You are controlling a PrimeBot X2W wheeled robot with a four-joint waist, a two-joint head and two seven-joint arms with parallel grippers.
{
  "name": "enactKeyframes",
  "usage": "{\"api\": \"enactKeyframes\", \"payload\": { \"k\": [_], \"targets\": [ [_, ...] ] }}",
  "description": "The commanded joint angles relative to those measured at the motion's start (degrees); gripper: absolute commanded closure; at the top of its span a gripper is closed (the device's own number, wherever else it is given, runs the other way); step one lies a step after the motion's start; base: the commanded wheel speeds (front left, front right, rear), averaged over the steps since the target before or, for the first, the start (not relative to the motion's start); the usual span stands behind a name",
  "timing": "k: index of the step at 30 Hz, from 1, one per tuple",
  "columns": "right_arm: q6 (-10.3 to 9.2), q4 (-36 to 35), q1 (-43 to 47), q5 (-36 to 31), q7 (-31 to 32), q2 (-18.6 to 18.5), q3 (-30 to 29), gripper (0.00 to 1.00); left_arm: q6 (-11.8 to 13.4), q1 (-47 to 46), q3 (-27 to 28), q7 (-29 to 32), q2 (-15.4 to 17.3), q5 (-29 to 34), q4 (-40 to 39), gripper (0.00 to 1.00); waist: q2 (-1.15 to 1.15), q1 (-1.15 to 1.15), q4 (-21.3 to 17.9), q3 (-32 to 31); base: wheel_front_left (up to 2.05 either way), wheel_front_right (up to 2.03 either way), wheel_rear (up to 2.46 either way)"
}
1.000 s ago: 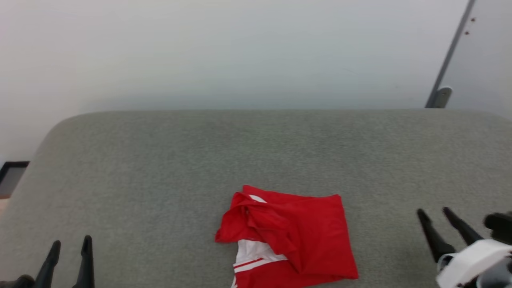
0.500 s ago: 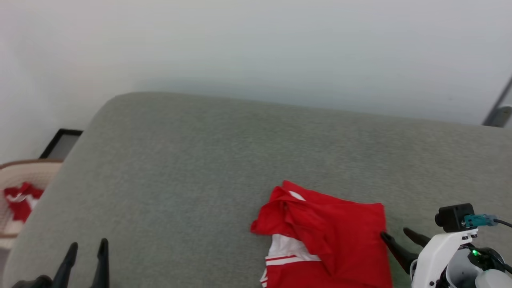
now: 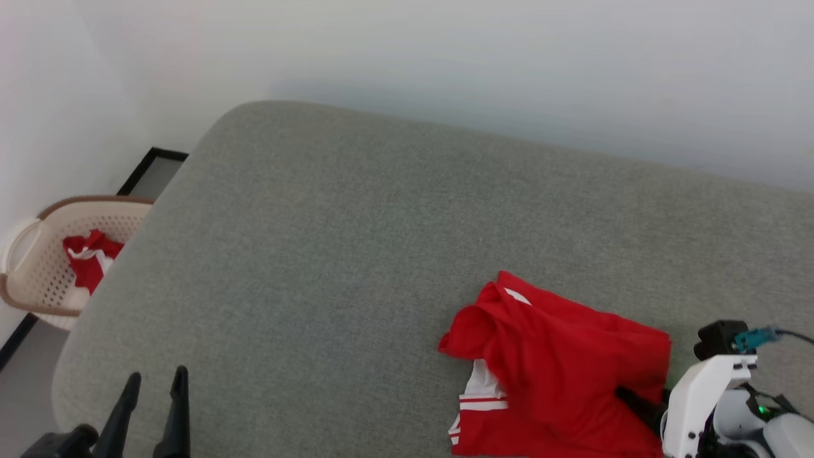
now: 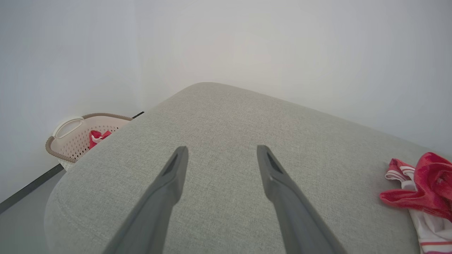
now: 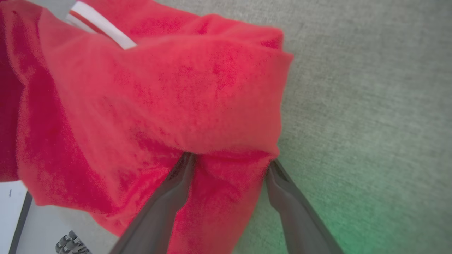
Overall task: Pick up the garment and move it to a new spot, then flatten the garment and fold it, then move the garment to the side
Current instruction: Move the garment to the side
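I have the garment (image 3: 559, 369) bunched at the near right of the grey cushion (image 3: 381, 222). It is a crumpled red heap with a white patch and a red-white striped band at its near-left corner. The bottom of the head view cuts off its lower hem, and in the left wrist view (image 4: 430, 176) the right border slices it, so I can't trace its full outline. The right gripper (image 3: 636, 401) is at the heap's right edge and mostly hidden there, with only a dark stub showing beside the white forearm (image 3: 699, 394). In the right wrist view the fingers (image 5: 159, 211) are spread wide, unclenched. Both tips are buried under a fold of the red cloth (image 5: 159, 88), and more cloth lies between them. That view is soft and blurred. At its lower left a pale strip and a dark ribbed object (image 5: 70, 243) are too cropped to identify. The left gripper (image 3: 157, 375) hangs released over bare cushion at the near left, well apart from the shirt, its jaws wide in its own view (image 4: 221, 150). Past the cushion's left end stands a perforated basket (image 3: 38, 280) holding a red-and-white cloth (image 3: 89, 261), partly hidden behind the cushion's edge.
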Motion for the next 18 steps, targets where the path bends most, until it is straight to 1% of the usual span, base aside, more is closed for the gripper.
{"api": "enactKeyframes", "payload": {
  "k": [1,2,3,4,5,8,11,18],
  "targets": [
    [-0.1,1.63,-0.85,-0.12,1.33,0.69,0.33,0.0,-0.12,-0.96,-0.08,-0.04,-0.15,-0.43,0.05,0.0,0.0,0.0,1.17,1.59,0.0,0.0,0.0],
    [-0.1,2.47,-1.17,-0.16,1.95,1.12,0.53,0.0,-0.12,-1.15,-0.15,-0.04,-0.16,-0.48,0.09,0.0,0.0,0.0,1.28,1.89,0.0,0.0,0.0],
    [-0.1,3.2,-1.53,-0.01,2.49,1.5,0.69,0.09,-0.12,-1.34,-0.22,-0.04,-0.19,-0.5,0.19,0.0,0.0,0.0,1.38,2.12,0.0,0.0,0.0],
    [-0.1,4.05,-2.04,-0.07,2.65,1.82,0.63,0.57,-0.12,-1.59,-0.31,-0.04,-0.26,-0.48,0.26,0.0,0.0,0.0,1.46,2.37,0.0,0.0,0.0],
    [-0.11,4.61,-2.46,-0.41,2.93,1.89,1.07,1.0,-0.12,-1.9,-0.4,-0.04,-0.34,-0.46,0.25,0.0,0.0,0.0,1.54,2.55,0.0,0.0,0.0],
    [-0.1,5.43,-3.26,-0.24,2.52,2.2,1.77,1.0,-0.12,-2.38,-0.73,-0.04,-0.29,-0.19,0.39,0.0,0.0,0.0,1.7,2.88,0.0,0.0,0.0],
    [-0.11,5.68,-4.19,0.06,2.46,1.66,2.15,1.0,-0.12,-2.63,-0.45,-0.04,-0.5,-0.24,0.05,0.0,0.0,0.0,1.49,3.02,0.0,0.0,0.0],
    [-0.17,4.0,-6.54,-0.39,2.19,-1.24,2.15,1.0,-0.12,-3.37,-0.38,-0.04,-0.47,0.68,-1.48,0.0,0.0,0.0,-0.4,3.83,0.0,0.0,0.0]
  ]
}}
